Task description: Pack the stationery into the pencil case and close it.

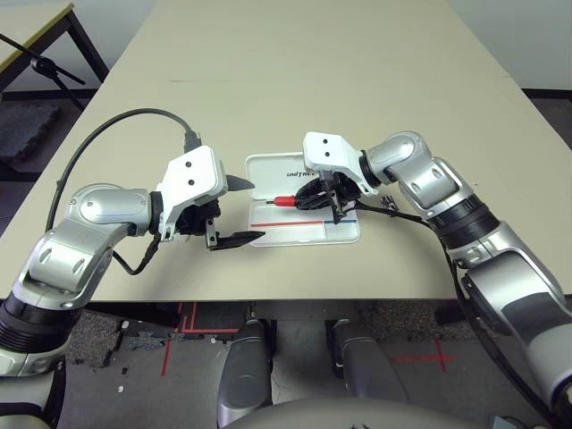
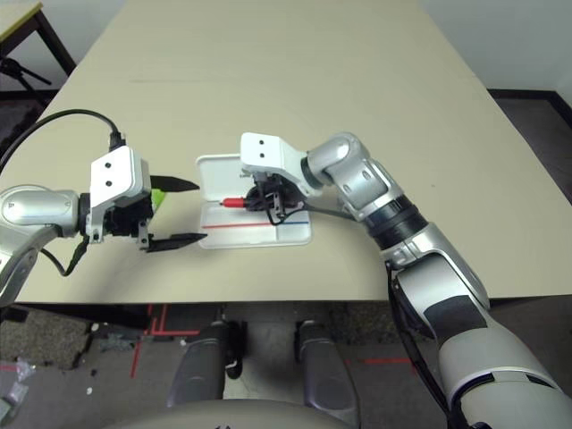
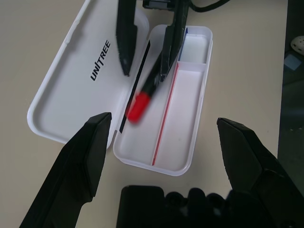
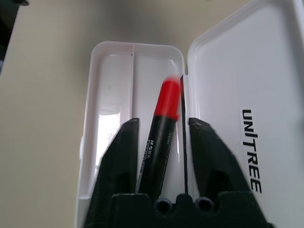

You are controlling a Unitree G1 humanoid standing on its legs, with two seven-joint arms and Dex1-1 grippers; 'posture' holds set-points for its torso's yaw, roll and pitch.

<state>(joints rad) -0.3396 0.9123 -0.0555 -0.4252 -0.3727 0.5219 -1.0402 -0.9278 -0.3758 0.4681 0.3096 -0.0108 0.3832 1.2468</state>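
The white pencil case [image 1: 349,234] lies open on the table, its lid [image 3: 71,90] printed "UNITREE" folded flat on the far side. My right gripper [image 4: 164,122] hovers over the tray with its fingers apart. The red marker [image 4: 166,102] with a black body lies between those fingers, over the tray's compartment beside the hinge, and its red end is blurred. My left gripper [image 1: 257,211] stands open at the case's left end, with nothing between its fingers [image 3: 85,156]. A lime-green bit [image 2: 158,194] peeks out behind the left gripper.
The beige table [image 1: 313,71] stretches far beyond the case. Its front edge runs just below both arms. A second table [image 1: 27,27] and a black stand [image 1: 45,67] sit at the back left. A black cable [image 1: 107,134] loops over my left arm.
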